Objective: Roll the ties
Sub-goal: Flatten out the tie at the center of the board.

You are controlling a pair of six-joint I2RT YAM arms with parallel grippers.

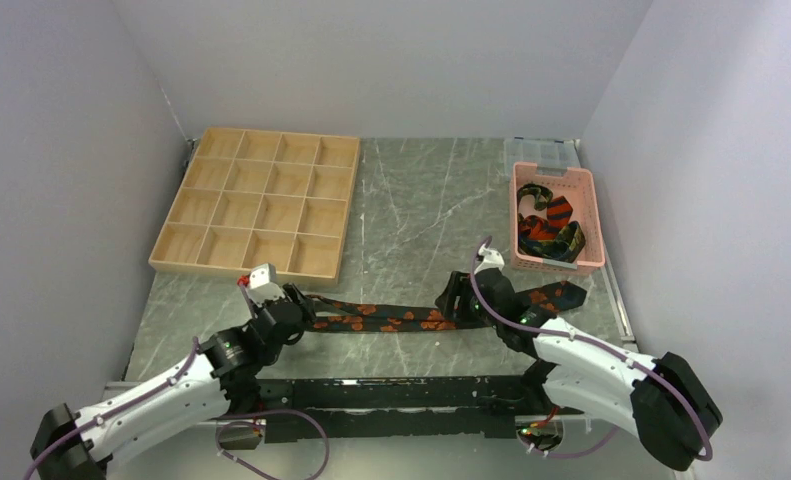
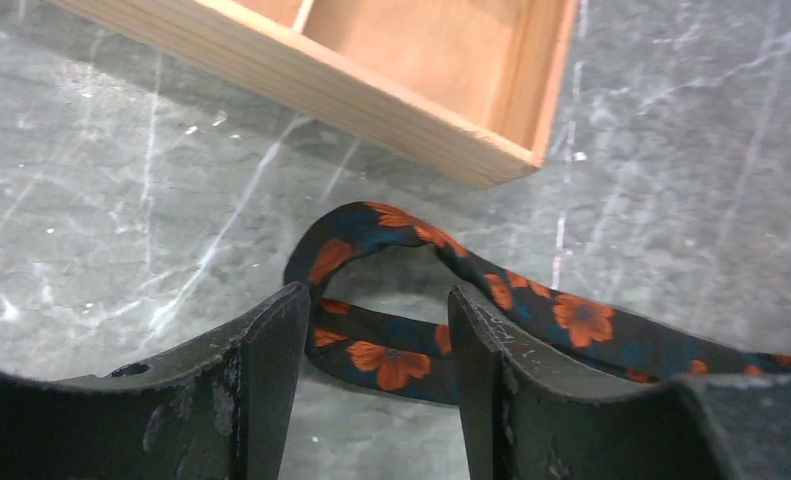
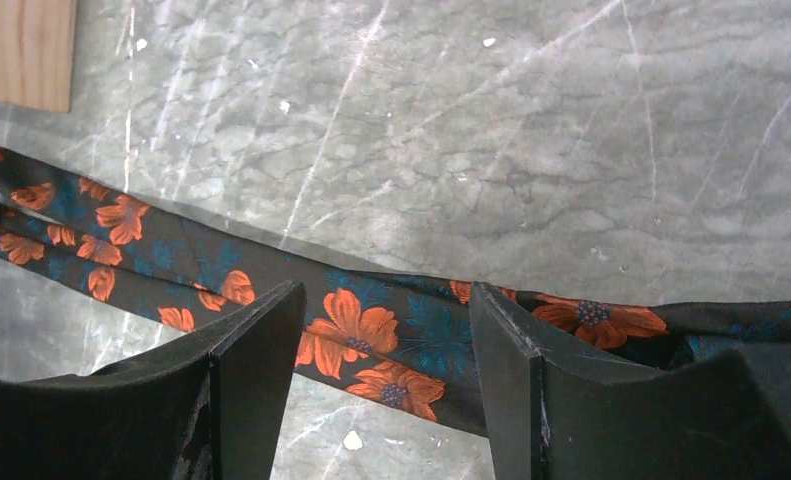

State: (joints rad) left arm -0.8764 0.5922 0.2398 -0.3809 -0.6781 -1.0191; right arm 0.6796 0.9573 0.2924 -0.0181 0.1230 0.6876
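Note:
A black tie with orange flowers lies stretched across the table between my two grippers. Its left end is folded back into a loose loop. My left gripper is low over that loop. In the left wrist view its jaws stand open on either side of the folded end without pinching it. My right gripper hovers over the wider part of the tie, also open, with the fabric passing under the gap. More ties, striped orange and dark, lie bundled in the pink basket.
A wooden tray with several compartments stands at the back left, its near corner just beyond the tie's loop. A clear plastic box sits behind the basket. White walls close in on both sides.

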